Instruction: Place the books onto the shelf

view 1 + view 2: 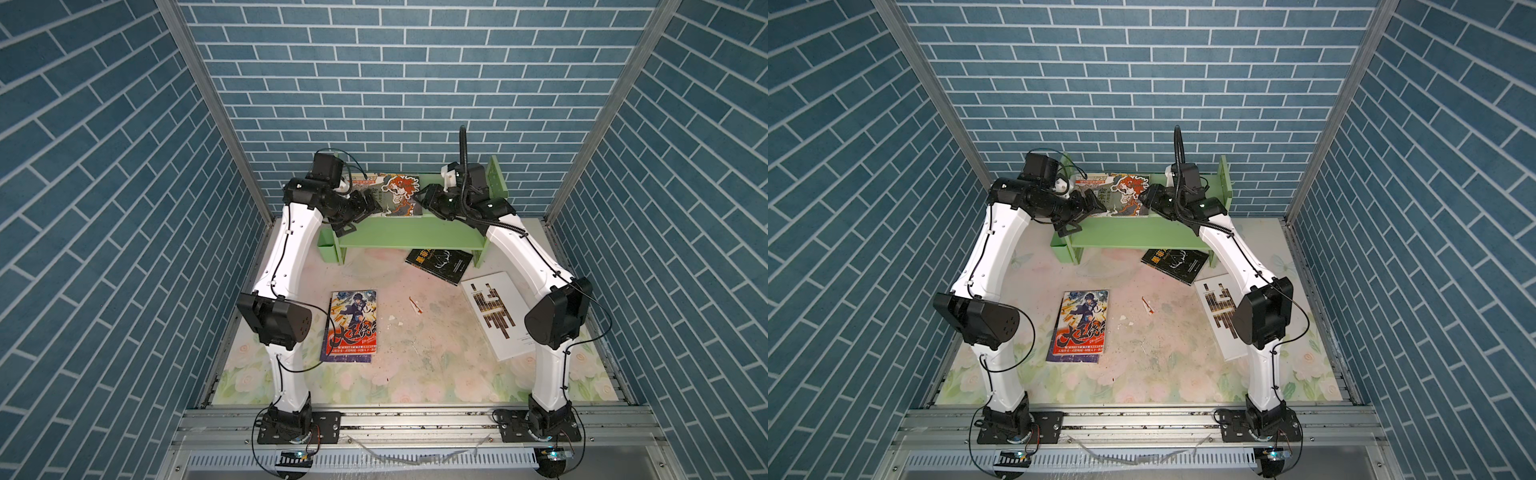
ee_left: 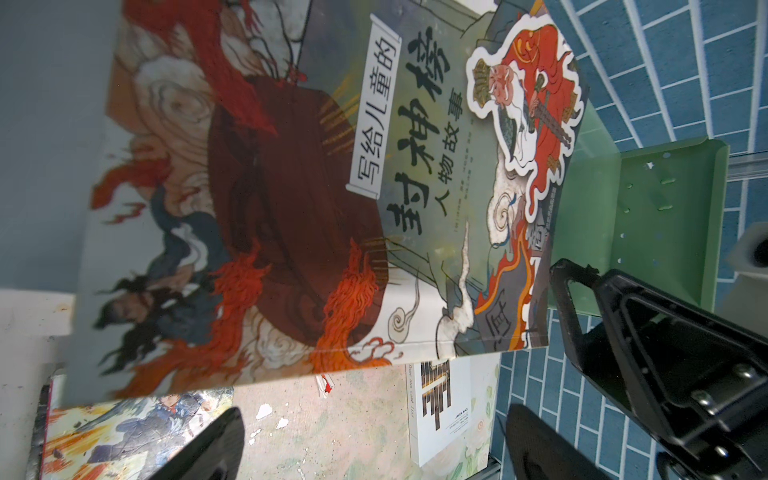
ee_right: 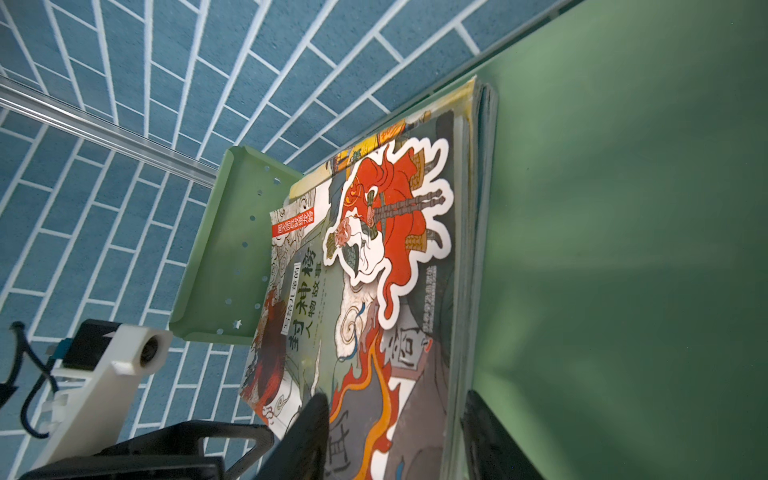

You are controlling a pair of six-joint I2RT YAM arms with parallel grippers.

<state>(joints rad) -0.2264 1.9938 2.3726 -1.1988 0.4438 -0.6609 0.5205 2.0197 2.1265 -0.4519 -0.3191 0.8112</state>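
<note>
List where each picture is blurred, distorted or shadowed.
In both top views, sharp, but the wide lens splays the brick walls; in the left wrist view, the book cover smears near the camera while its title is crisp; in the right wrist view, the shelf board is soft, with a dim shadow across it.

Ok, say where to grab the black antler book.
Grip the black book at its near long edge, coming from above on the front side. It lies flat, its far part tucked under the shelf, and the white book crowds its right corner, so that edge looks freest.
</note>
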